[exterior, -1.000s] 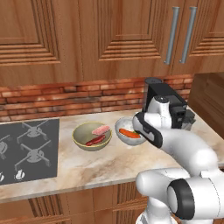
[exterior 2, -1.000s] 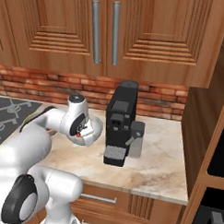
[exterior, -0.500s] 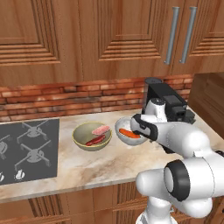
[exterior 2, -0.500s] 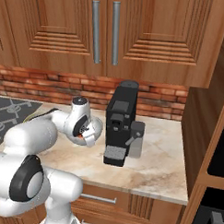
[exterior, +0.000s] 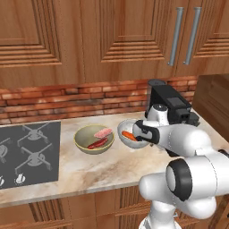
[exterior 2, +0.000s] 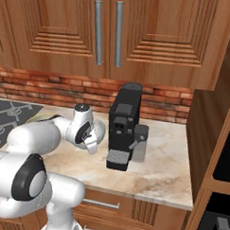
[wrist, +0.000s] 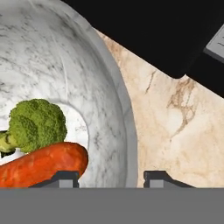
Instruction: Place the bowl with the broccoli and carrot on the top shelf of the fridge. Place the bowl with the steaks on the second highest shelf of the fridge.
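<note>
A white marbled bowl stands on the counter and holds the orange carrot and the small green broccoli. Left of it an olive bowl holds the red and pink steaks. My gripper is open and straddles the marbled bowl's right rim, one fingertip inside over the carrot and the other outside over the counter. From the left base view the gripper sits at that bowl's right edge. The fridge and its shelves are out of view.
A black coffee machine stands just right of and behind the bowls, close to my hand. A gas hob lies at the left. Brick backsplash and wooden wall cabinets rise behind. A tall wooden unit bounds the counter on the right.
The arm's elbow and upper links have swung higher, while the hand has stayed at the marbled bowl's rim. Both bowls are where they were.
</note>
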